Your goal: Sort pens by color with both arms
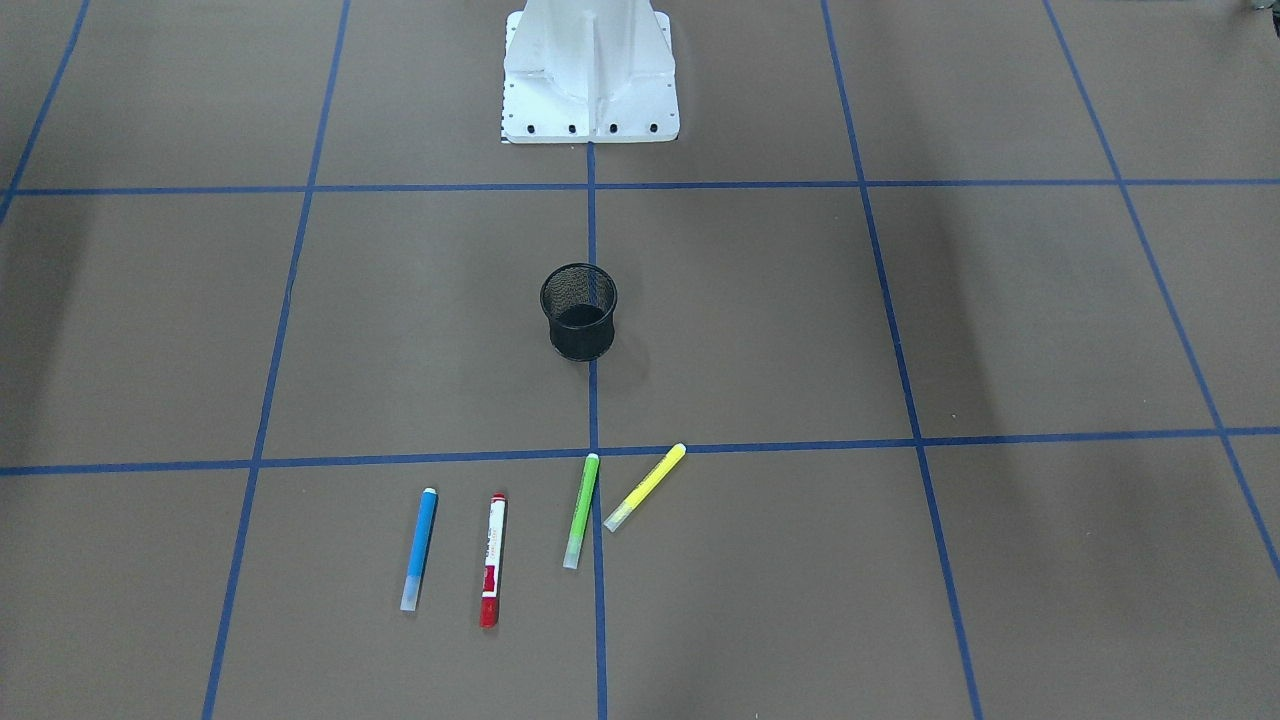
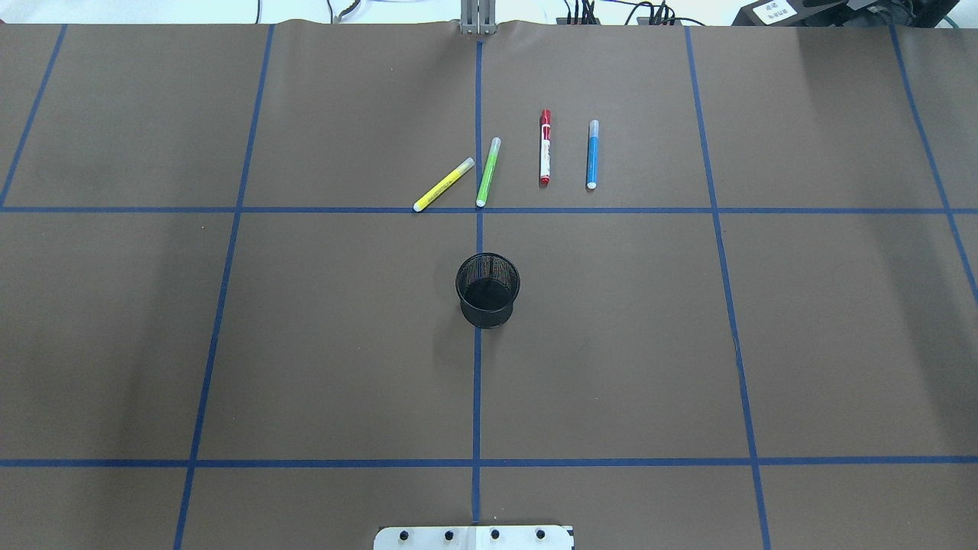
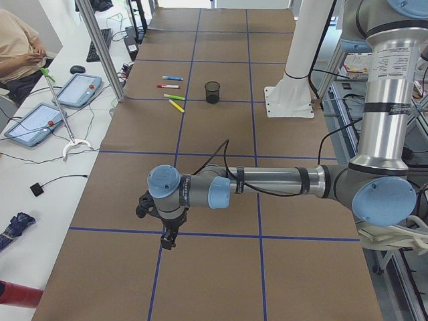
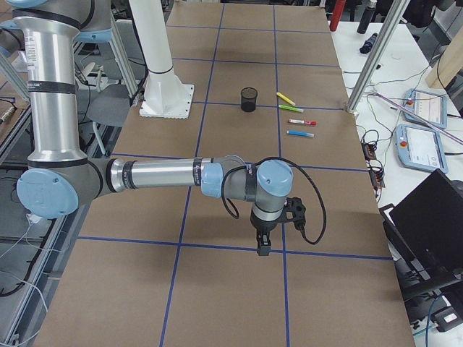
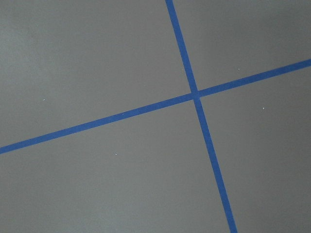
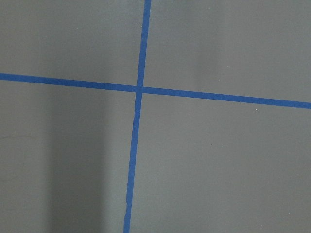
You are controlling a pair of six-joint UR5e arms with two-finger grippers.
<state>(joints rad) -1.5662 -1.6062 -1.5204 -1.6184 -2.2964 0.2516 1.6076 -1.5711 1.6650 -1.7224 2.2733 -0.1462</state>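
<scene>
Four pens lie in a row on the brown table: blue (image 1: 419, 549), red-capped white (image 1: 492, 573), green (image 1: 581, 510) and yellow (image 1: 645, 487). In the overhead view they are yellow (image 2: 444, 184), green (image 2: 488, 172), red (image 2: 545, 147), blue (image 2: 592, 153). My left gripper (image 3: 164, 237) shows only in the exterior left view, high over a tape crossing far from the pens. My right gripper (image 4: 262, 246) shows only in the exterior right view, also far from them. I cannot tell if either is open or shut. Both wrist views show only paper and blue tape.
A black mesh cup (image 2: 487, 290) stands upright on the centre tape line, between the pens and the white pedestal base (image 1: 590, 75). An operator sits at a side bench with tablets (image 3: 77, 90) in the exterior left view.
</scene>
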